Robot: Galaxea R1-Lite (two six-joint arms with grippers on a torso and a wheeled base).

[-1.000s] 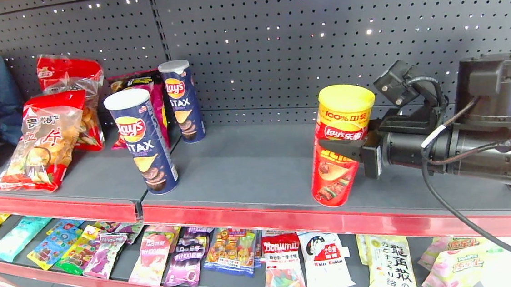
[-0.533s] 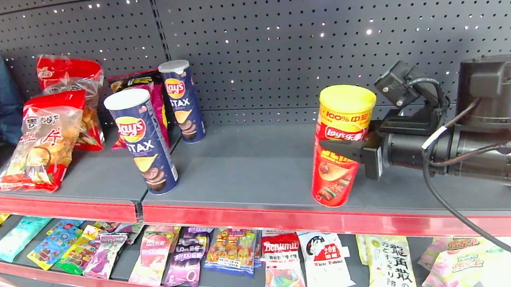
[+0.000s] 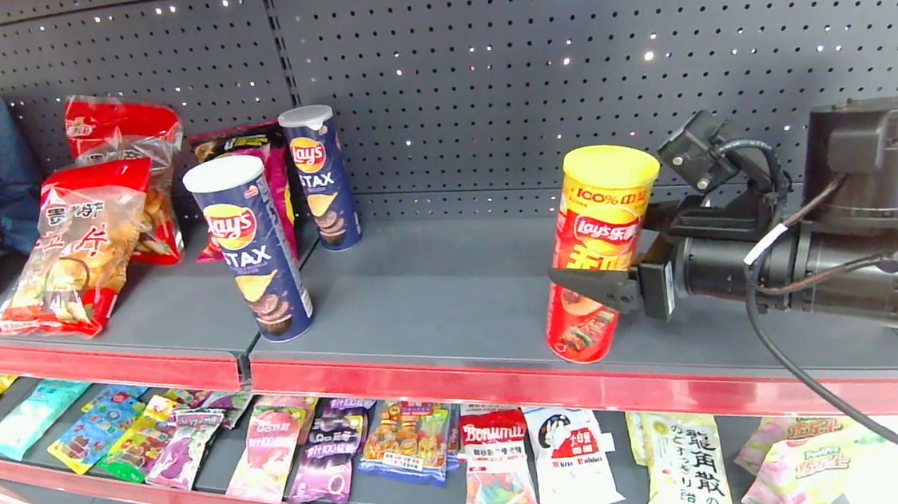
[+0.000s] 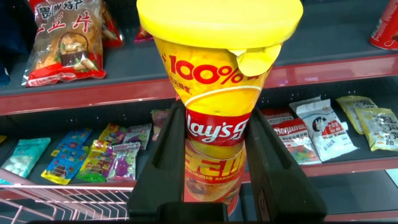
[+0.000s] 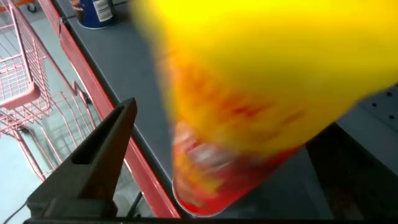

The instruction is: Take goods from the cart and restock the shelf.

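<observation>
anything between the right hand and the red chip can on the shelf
Nothing visible stands between them. The red chip can stands on the shelf inside the right hand, whose near finger sits just clear of the can's side.

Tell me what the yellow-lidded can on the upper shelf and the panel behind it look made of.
Can: seemingly a cardboard tube with a glossy printed wrap, judging by its sheen. Its yellow lid looks like smooth matte plastic. Back panel: probably painted metal pegboard, dark grey and matte, with regular punched holes.
</observation>
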